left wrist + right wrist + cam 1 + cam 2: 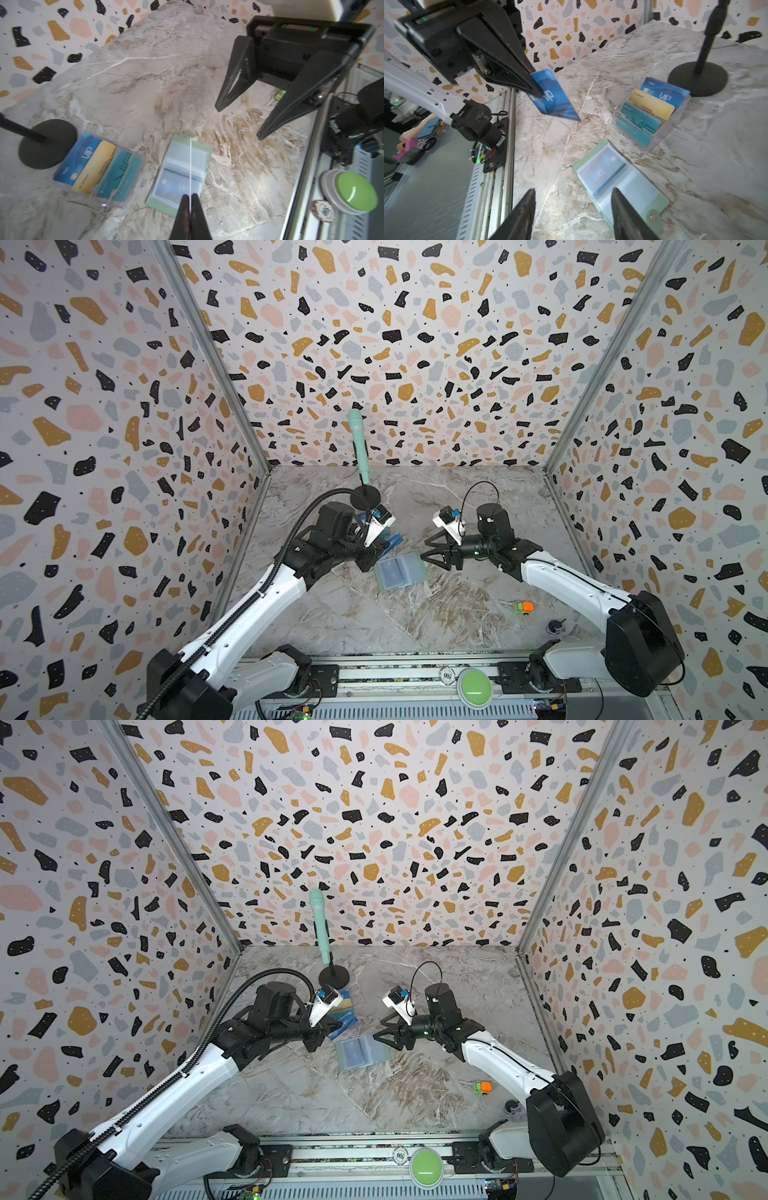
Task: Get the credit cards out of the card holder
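Right wrist view: my left gripper [538, 94] clamps the thin, likely slick blue card [558, 101] edgewise; in a top view right gripper [432, 558] gapes empty, card holder [401, 570] at its 8 o'clock.

The tabletop [145, 83] looks like smooth, veined marble with a slight sheen. The card holder [176, 166] has a matt mint cover and glossy translucent plastic sleeves. The blue card [556, 99] is glossy plastic. The stand [672, 122] is clear, shiny plastic, the round base [697, 81] is matt black, and the near rail [506, 166] is brushed metal.
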